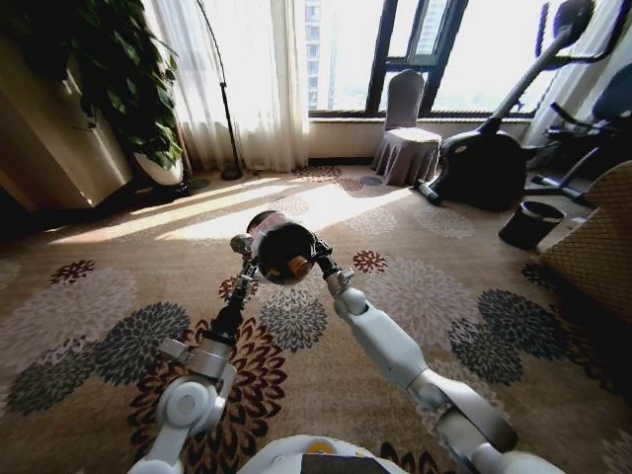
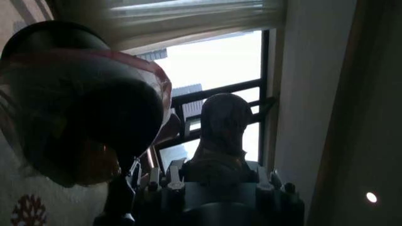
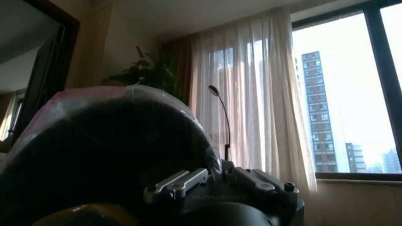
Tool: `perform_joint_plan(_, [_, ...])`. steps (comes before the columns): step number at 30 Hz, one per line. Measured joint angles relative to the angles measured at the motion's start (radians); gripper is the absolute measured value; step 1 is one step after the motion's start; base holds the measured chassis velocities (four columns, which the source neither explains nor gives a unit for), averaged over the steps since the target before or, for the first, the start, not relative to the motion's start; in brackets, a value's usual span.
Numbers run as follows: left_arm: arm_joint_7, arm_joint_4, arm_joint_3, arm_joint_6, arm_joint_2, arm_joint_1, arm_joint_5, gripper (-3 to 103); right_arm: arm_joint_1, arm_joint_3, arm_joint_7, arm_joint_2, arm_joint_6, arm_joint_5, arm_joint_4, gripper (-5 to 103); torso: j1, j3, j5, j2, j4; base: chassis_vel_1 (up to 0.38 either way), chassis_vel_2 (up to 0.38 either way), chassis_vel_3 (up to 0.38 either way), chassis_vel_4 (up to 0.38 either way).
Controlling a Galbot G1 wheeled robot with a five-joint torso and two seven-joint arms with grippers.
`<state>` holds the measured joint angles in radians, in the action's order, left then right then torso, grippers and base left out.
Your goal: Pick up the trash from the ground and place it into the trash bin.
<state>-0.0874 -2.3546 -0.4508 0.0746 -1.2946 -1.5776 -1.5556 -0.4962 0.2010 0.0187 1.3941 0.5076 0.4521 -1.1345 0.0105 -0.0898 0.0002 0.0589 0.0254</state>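
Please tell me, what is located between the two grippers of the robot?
In the head view, the trash bin sits between the left gripper and the right gripper, lifted above the carpet, with its plastic bag over the rim.

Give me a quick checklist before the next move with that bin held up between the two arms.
1. Trash bin off the carpet: ok, held up between both arms.
2. Left gripper at the bin's left side: ok; grip cannot tell.
3. Right gripper at its right side: ok; grip cannot tell.
4. Bag liner over the rim: ok.
5. Bin upright: not ok, opening tipped toward the robot.
6. Litter left on the carpet: cannot tell.
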Motion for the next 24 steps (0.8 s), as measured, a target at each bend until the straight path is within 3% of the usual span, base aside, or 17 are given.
perform_joint_plan(5, [0.039,0.041,0.077,0.01,-0.029,0.009,-0.062,55,0.005,0.017,0.0,-0.006,0.0,0.004,-0.016,0,0.0,0.0,-0.0003,0.0,0.0006,0.0,0.0,0.0,0.0])
perform_joint_plan(19, [0.13,0.227,0.038,0.001,-0.02,0.236,-0.262,55,-0.089,0.061,0.0,-0.121,-0.044,0.056,-0.253,0,0.0,0.0,0.0001,0.0,0.0003,0.0,0.0,0.0,0.0])
perform_joint_plan(24, [0.145,0.253,0.043,-0.005,-0.032,0.26,-0.273,55,-0.096,0.066,0.0,-0.122,-0.048,0.057,-0.264,0,0.0,0.0,-0.0003,0.0,0.0005,0.0,0.0,0.0,0.0])
